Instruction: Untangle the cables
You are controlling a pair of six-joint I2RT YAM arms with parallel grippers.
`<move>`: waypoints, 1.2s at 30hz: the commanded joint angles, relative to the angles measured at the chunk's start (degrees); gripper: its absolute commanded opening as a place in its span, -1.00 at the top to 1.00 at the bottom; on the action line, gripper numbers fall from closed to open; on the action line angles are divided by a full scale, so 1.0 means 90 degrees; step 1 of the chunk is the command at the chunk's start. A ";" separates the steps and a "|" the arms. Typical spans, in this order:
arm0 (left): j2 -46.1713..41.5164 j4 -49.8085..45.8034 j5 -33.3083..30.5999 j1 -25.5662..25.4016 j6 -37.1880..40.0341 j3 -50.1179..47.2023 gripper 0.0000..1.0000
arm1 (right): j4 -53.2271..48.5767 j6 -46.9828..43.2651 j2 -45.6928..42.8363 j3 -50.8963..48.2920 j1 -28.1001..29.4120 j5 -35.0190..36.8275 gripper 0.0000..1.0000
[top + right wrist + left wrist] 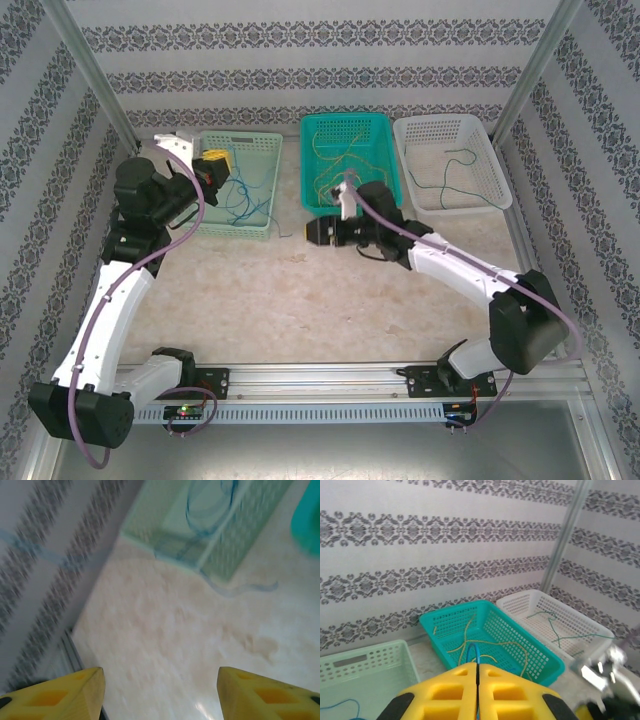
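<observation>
Cables [243, 198] lie in three baskets on the bench [300, 300]: yellow in the teal basket [345, 118], blue in the pale green basket [236, 231], dark green in the white basket [440, 122]. The left tool [477, 669], over the pale green basket, is pinched tight on a blue cable [476, 657]. The right tool [160, 680] gapes wide, empty, above bare bench.

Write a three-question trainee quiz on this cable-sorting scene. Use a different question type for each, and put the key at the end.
1. True or false: the left gripper is shut on a blue cable.
2. The cable in the white basket is: A yellow, B dark green, C blue.
3. Fill in: the right gripper is over the bare table with its jaws ____.
Key: 1 true; 2 B; 3 open.
</observation>
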 commanded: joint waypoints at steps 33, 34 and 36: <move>0.0664 -0.0685 0.2019 -0.0376 -0.0229 0.0596 0.84 | -0.0031 -0.1509 0.1032 0.3197 0.0635 -0.0296 -0.16; 0.0683 -0.0671 0.2016 -0.0396 -0.0253 0.0590 0.85 | -0.0037 -0.1510 0.1105 0.3269 0.0637 -0.0357 -0.15; 0.0699 -0.0624 0.2057 -0.0407 -0.0314 0.0586 0.84 | -0.0099 -0.1515 0.1257 0.3408 0.0648 -0.0433 -0.12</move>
